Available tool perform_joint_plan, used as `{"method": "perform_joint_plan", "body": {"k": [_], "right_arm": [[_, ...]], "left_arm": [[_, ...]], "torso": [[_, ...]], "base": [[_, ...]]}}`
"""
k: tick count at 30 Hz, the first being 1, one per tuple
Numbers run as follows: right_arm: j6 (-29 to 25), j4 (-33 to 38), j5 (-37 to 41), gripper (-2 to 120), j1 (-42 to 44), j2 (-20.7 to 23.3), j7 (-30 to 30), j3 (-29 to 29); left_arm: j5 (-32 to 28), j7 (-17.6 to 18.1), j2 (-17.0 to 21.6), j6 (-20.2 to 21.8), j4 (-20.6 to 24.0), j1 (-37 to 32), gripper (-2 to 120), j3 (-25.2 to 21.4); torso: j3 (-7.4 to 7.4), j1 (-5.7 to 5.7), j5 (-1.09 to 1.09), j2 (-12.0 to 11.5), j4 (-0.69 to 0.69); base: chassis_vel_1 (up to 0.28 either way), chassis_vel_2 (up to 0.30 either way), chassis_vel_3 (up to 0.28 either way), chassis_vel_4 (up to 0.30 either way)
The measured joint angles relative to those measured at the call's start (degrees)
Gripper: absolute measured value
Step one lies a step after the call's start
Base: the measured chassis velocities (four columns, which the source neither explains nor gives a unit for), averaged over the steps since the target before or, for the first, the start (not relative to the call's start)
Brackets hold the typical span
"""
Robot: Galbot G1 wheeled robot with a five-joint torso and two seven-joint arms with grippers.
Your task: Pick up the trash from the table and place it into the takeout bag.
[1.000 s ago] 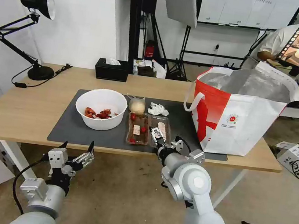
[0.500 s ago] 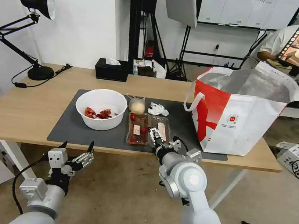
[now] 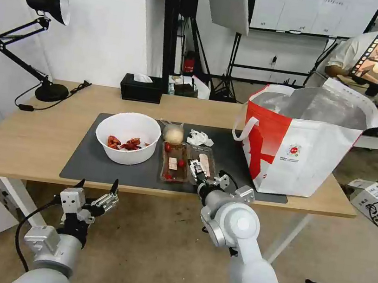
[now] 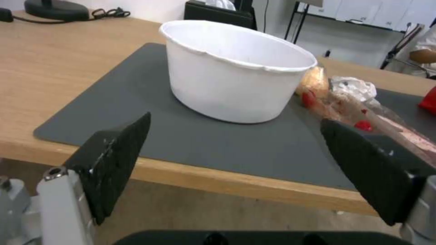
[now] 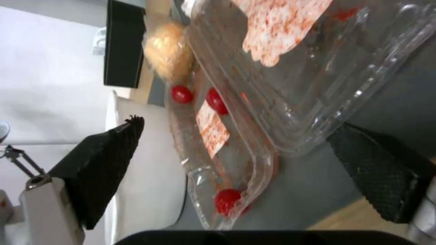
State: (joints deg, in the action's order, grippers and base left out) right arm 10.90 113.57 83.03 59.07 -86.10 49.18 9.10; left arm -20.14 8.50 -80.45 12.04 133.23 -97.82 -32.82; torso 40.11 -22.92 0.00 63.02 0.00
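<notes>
I had the right gripper (image 3: 198, 170) out over the near edge of the table (image 3: 21, 136), its jaws spread wide and holding nothing, the black fingers (image 5: 100, 163) standing either side of the clear hinged tray (image 3: 188, 162). That tray lay open on the dark grey mat (image 3: 101, 166), red bits and pale scraps in both halves. To its left sat the white bowl (image 3: 127, 137) with red scraps; behind the tray lay the bagged bun (image 3: 173, 133) and the crumpled napkin (image 3: 200, 138). The red-and-white takeout bag (image 3: 299, 143) stood open at the table's right end, partly on the mat. My left gripper (image 3: 98, 189) hung just in front of the table's front edge, jaws wide apart and empty, facing the bowl.
</notes>
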Motion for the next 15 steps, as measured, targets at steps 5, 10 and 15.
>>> {"method": "perform_joint_plan", "body": {"k": [5,10,15], "right_arm": [[0.51,0.73,-5.2,100,0.44,1.26,-3.06,-0.92],[0.83,1.02,-10.23,100,0.49,2.19,-5.74,-1.48],[0.86,1.08,-13.42,100,0.2,2.86,-7.52,-1.8]], "left_arm": [[0.0,0.01,-0.11,-0.09,0.16,-0.23,100,0.05],[0.06,0.02,-0.23,-0.13,0.4,-0.44,100,0.07],[0.09,0.02,-0.3,-0.16,0.73,-0.67,100,0.06]], "torso": [[0.0,0.0,0.0,0.0,0.0],[0.0,0.0,0.0,0.0,0.0],[0.0,0.0,0.0,0.0,0.0]], "base": [[0.0,0.0,0.0,0.0],[0.0,0.0,0.0,0.0],[0.0,0.0,0.0,0.0]]}}
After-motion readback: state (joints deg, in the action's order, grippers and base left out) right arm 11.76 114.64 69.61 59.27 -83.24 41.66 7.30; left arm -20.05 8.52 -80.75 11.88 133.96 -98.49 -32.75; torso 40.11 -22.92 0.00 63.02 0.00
